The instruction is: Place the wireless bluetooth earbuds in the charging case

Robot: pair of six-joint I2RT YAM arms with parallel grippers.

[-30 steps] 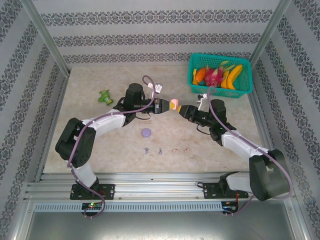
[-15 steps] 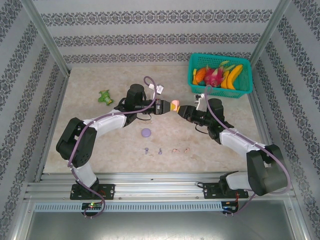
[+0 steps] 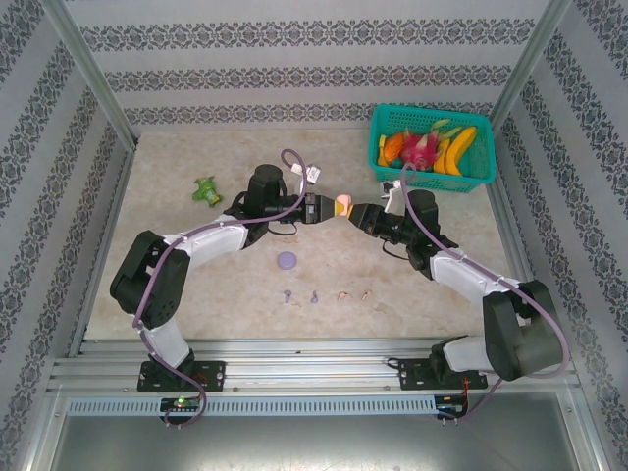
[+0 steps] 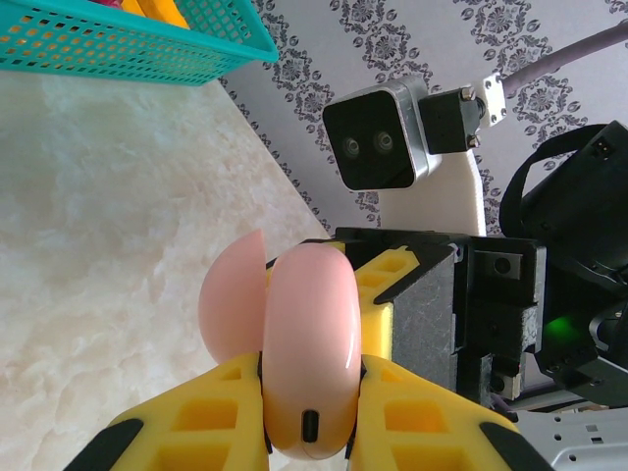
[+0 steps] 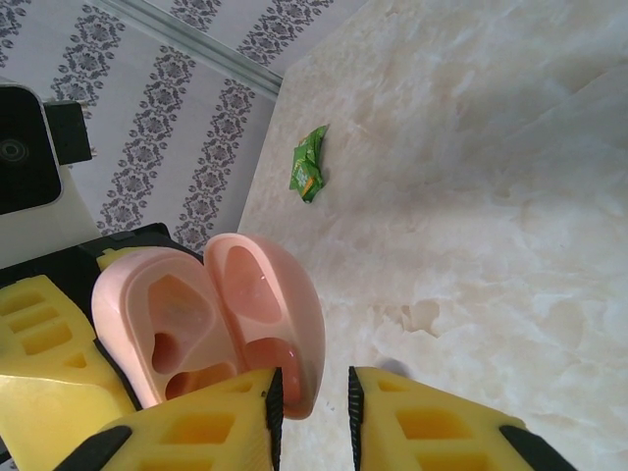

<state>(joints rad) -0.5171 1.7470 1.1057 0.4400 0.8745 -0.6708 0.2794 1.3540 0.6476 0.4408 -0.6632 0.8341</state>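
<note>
Currently: the case-opening step, ahead of any insertion. The left end effector [image 4: 312,392] is pressed onto the pink charging case [image 4: 309,324] from both flat sides, holding it on edge in the air above the middle of the table [image 3: 196,275]. The right end effector [image 5: 314,388] meets it head-on. In the right wrist view the case stands ajar like a clam, with the lid [image 5: 270,294] swung away from the base half [image 5: 157,324]. Both earbud wells look empty. The lid's rim sits in the narrow gap between the right fingers, which are only slightly spread. A sliver of space shows beside the outer pad, so I judge the lid is bracketed rather than firmly pinched. The pale pink earbuds [image 3: 343,294] lie on the table near the front edge, well below and apart from both end effectors. The purple earbuds [image 3: 287,295] lie just to their left in the same row. A round purple case [image 3: 287,260] lies behind that row. Judgement on the next move: swing the lid fully back so it stays open, then set the case down or steady it, wells up. That frees the right arm to descend to a pink earbud. The earbuds are tiny and will need a fine, well-centred pinch.
</note>
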